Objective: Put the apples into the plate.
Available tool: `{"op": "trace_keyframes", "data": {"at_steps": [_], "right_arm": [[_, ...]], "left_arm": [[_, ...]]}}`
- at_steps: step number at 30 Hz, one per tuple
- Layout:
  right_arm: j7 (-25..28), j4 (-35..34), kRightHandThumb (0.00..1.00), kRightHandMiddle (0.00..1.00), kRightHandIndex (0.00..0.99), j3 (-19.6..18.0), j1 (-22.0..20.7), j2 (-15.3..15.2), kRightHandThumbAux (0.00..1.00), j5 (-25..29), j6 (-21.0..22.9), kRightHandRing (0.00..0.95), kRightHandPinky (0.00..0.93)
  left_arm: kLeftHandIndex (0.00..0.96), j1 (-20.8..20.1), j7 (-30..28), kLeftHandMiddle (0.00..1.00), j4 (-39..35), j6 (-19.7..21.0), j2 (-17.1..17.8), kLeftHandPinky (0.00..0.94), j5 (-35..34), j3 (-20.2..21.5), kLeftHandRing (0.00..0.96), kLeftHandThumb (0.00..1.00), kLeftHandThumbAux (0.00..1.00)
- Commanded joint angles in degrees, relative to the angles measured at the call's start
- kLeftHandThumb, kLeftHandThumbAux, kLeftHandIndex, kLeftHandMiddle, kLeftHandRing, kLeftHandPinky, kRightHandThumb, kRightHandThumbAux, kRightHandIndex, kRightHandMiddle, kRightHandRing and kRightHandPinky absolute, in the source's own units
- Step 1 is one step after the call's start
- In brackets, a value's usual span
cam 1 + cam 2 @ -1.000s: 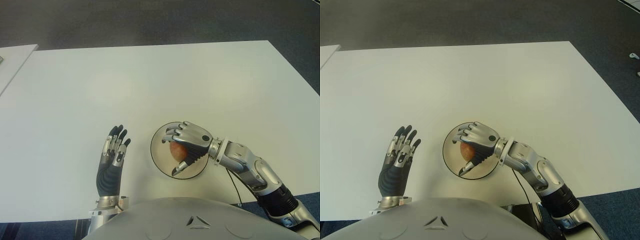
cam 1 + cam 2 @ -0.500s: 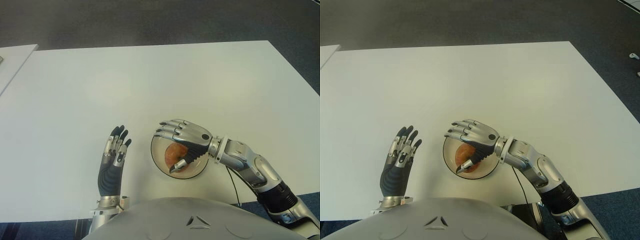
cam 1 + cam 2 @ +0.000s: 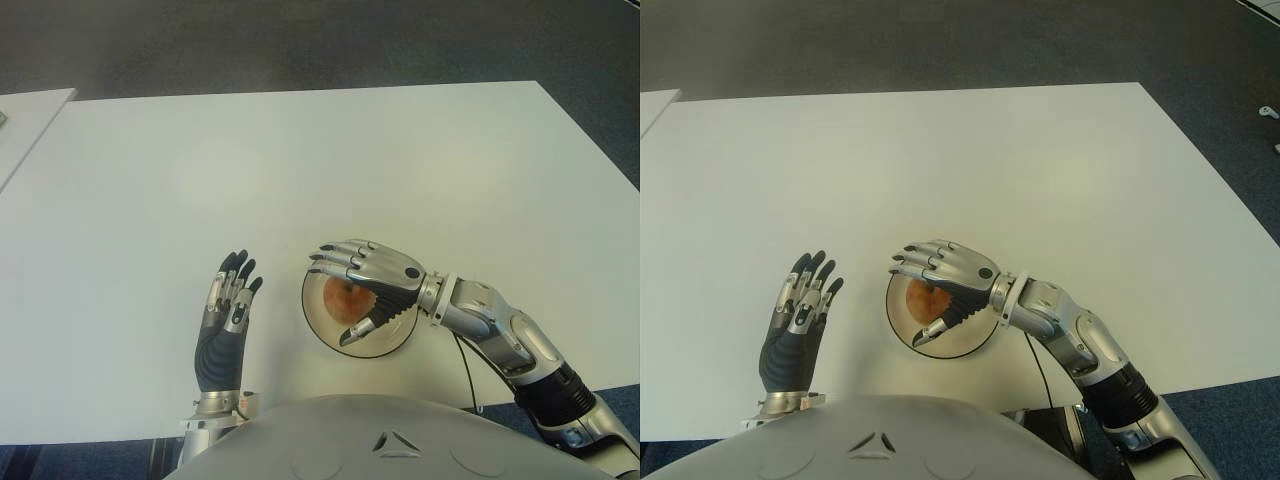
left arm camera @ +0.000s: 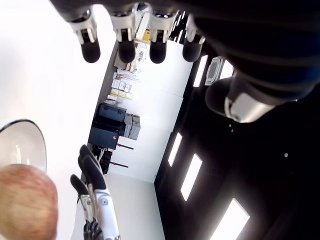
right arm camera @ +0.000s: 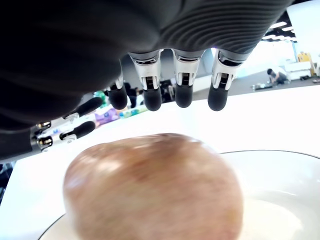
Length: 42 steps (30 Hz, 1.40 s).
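Left eye view: one round reddish-yellow apple (image 3: 347,298) sits in the shallow round glass plate (image 3: 396,342) near the front edge of the white surface (image 3: 300,160), and the right hand (image 3: 370,280) hovers over it with fingers (image 3: 330,262) spread wide, holding nothing. The left hand (image 3: 225,320) shows just beside the plate on its left, palm facing sideways, fingers extended and empty. Right eye view: the same arrangement; the right hand's thumb (image 3: 936,330) reaches over the near rim while the apple (image 3: 923,298) lies toward the plate's far-left part, and no second apple is visible anywhere on the surface. Left wrist view: the left hand's fingertips (image 4: 126,49) are straight and apart from everything; the apple (image 4: 25,200) and the plate's rim (image 4: 35,135) appear at the side, clear of that hand. Right wrist view: the right fingertips (image 5: 182,97) hang above the apple (image 5: 155,190) with a visible gap, so contact is released. Assessment: the apple appears firm, smooth and moderately weighty, liable to roll on the curved glass and to bruise if dropped; any regrasp is best taken around its widest girth with thumb opposed. The plate looks breakable and light enough to slide if knocked. Nothing obstructs withdrawal except the plate rim beneath the thumb.
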Motion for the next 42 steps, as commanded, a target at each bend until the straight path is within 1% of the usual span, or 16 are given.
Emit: {"op": "trace_keyframes", "data": {"at_steps": [1,5,7,8,9,11,12,14,21,24,25,27,29,32,35,42], "right_arm": [[2.89,-2.10,0.083,0.000,0.000,-2.50,2.37,1.50,0.236,5.95,5.88,0.000,0.000],[6.14,-4.44,0.099,0.000,0.000,-10.41,5.68,2.82,0.233,22.12,15.16,0.000,0.000],[6.36,-5.21,0.105,0.000,0.000,-12.78,7.49,4.26,0.232,26.98,19.29,0.000,0.000],[6.37,-5.33,0.107,0.000,0.000,-13.07,7.75,4.60,0.231,27.79,20.21,0.000,0.000],[5.27,-4.12,0.108,0.000,0.000,-13.84,8.36,6.85,0.231,30.16,22.68,0.000,0.000],[3.98,-2.94,0.112,0.000,0.000,-14.65,9.04,9.32,0.232,33.00,25.74,0.000,0.000],[2.74,-2.98,0.113,0.000,0.000,-17.79,10.98,11.89,0.232,38.62,29.58,0.000,0.000],[1.27,-3.35,0.114,0.000,0.000,-22.96,14.09,15.09,0.245,46.80,34.48,0.000,0.000],[-3.71,-2.95,0.106,0.000,0.005,-34.92,18.62,21.06,0.289,61.13,41.64,0.000,0.000],[-6.63,-2.01,0.117,0.007,0.052,-38.40,20.96,25.49,0.300,65.68,39.29,0.000,0.000],[-7.29,-1.41,0.124,0.016,0.079,-38.70,22.43,27.29,0.306,65.44,36.06,0.000,0.006],[-7.84,-0.94,0.143,0.038,0.123,-38.30,24.69,29.57,0.321,63.93,31.08,0.000,0.036],[-8.03,-0.77,0.160,0.055,0.156,-37.68,25.91,30.73,0.333,62.78,28.34,0.007,0.051],[-7.75,-0.39,0.180,0.079,0.191,-34.55,29.69,33.60,0.356,58.56,20.67,0.022,0.062],[-7.00,0.68,0.195,0.093,0.187,-32.95,31.19,34.16,0.408,56.45,16.13,0.034,0.055],[-6.12,5.18,0.194,0.070,0.165,-30.44,32.52,33.09,0.464,52.62,11.34,0.012,0.013]], "left_arm": [[0.024,1.48,0.66,0.000,0.00,1.37,-0.26,0.005,-0.89,-0.85,0.000,0.134,0.456],[0.033,2.23,1.38,0.000,0.15,0.90,-1.20,0.012,-0.84,-1.07,0.000,0.138,0.468],[0.037,2.49,1.56,0.000,0.19,0.62,-1.47,0.015,-0.70,-1.13,0.000,0.139,0.470],[0.039,2.56,1.57,0.000,0.17,0.56,-1.51,0.015,-0.68,-1.14,0.000,0.139,0.470],[0.039,2.70,1.65,0.000,0.17,0.49,-1.63,0.016,-0.59,-1.20,0.000,0.139,0.470],[0.043,2.91,1.72,0.002,0.13,0.39,-1.74,0.017,-0.52,-1.27,0.000,0.140,0.466],[0.044,3.05,1.79,0.003,0.11,0.49,-1.69,0.017,-0.38,-1.30,0.000,0.141,0.465],[0.048,3.26,1.90,0.008,0.04,0.68,-1.52,0.014,-0.16,-1.30,0.000,0.140,0.456],[0.070,3.49,3.42,0.016,0.12,0.92,-1.68,0.008,3.30,-0.17,0.000,0.136,0.442],[0.083,3.41,5.17,0.016,-0.28,1.70,-1.89,0.008,7.21,0.59,0.000,0.138,0.446],[0.086,3.37,5.71,0.016,-0.64,2.41,-1.70,0.008,8.68,0.80,0.000,0.140,0.449],[0.086,3.38,6.32,0.017,-1.27,3.51,-1.18,0.005,10.42,1.05,0.000,0.143,0.459],[0.081,3.36,6.71,0.016,-1.63,4.18,-0.77,0.002,11.18,1.21,0.000,0.141,0.469],[0.075,3.74,7.20,0.017,-2.15,5.04,-0.44,0.001,12.09,1.29,0.000,0.139,0.482],[0.075,4.07,7.69,0.019,-1.17,4.41,-0.78,0.012,12.42,1.00,0.000,0.141,0.499],[0.079,4.10,8.54,0.013,0.88,3.18,-1.24,0.001,13.04,0.79,0.000,0.147,0.493]]}}
